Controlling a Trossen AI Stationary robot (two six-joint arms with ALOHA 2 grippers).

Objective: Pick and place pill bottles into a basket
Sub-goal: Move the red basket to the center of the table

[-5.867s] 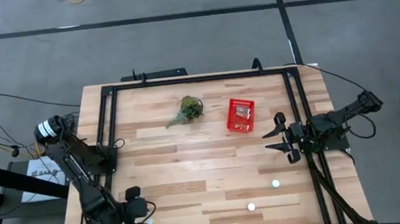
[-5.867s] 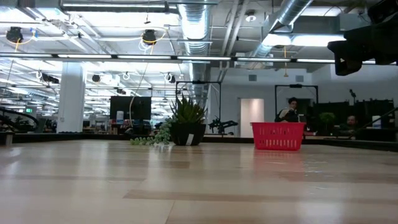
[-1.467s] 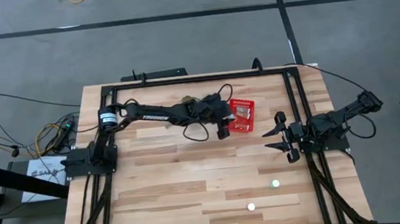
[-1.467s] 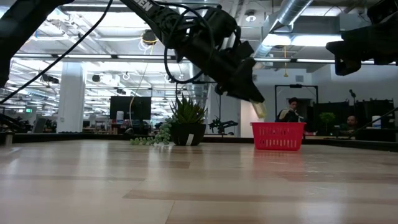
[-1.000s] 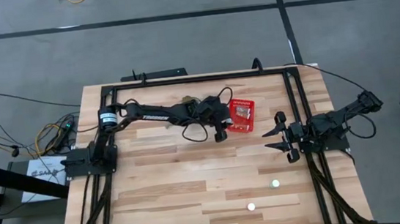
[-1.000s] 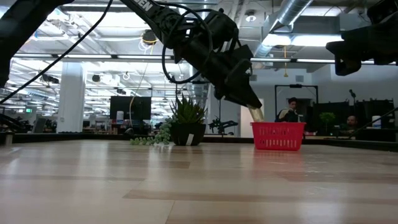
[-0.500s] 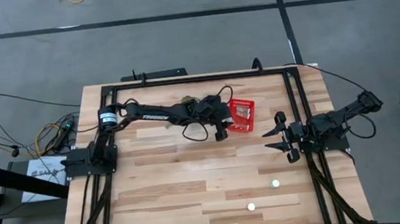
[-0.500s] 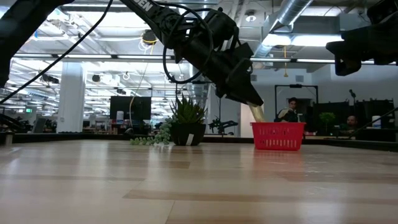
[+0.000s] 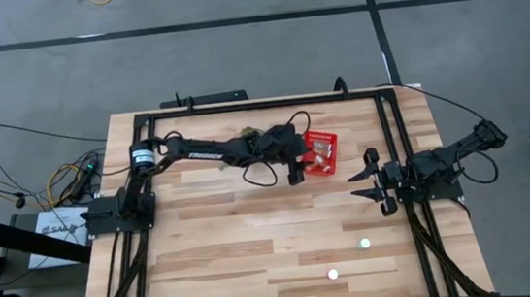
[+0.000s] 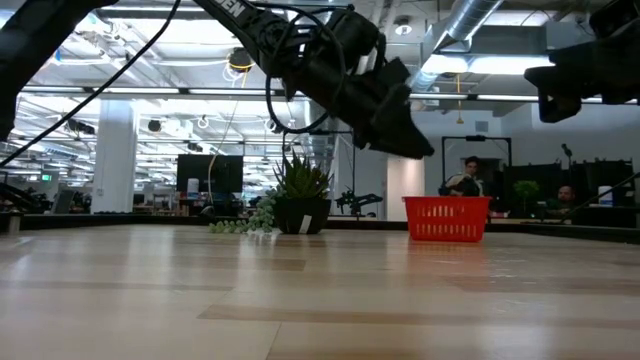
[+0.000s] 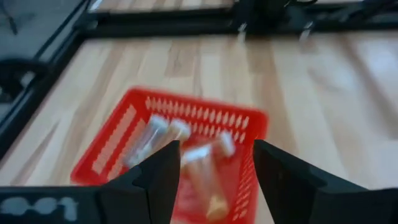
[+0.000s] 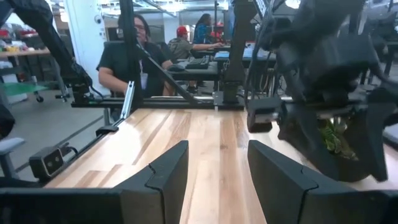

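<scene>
Your left gripper [image 11: 211, 174] hangs just above the small bright red rectangular plastic basket with perforated sides [image 9: 320, 153], which sits right of centre in the upper half of the high view. Its fingers are spread apart with nothing between them, so the step in hand looks like pulling away after a drop. Lift straight up and clear the basket's rim before you swing sideways, so the fingers do not catch the near wall and drag it.

In the left wrist view, the basket holds several small cylindrical pill bottles with white caps and amber bodies [image 11: 198, 163], lying on their sides in a loose pile; you cannot count them surely.

Two more white-capped pill bottles stand on the wooden table [image 9: 225, 240], one [image 9: 365, 244] in the lower right of the high view and another [image 9: 333, 275] below it, well apart from the basket.

Your right gripper [image 9: 374, 185] waits at the right edge, fingers apart and empty.
</scene>
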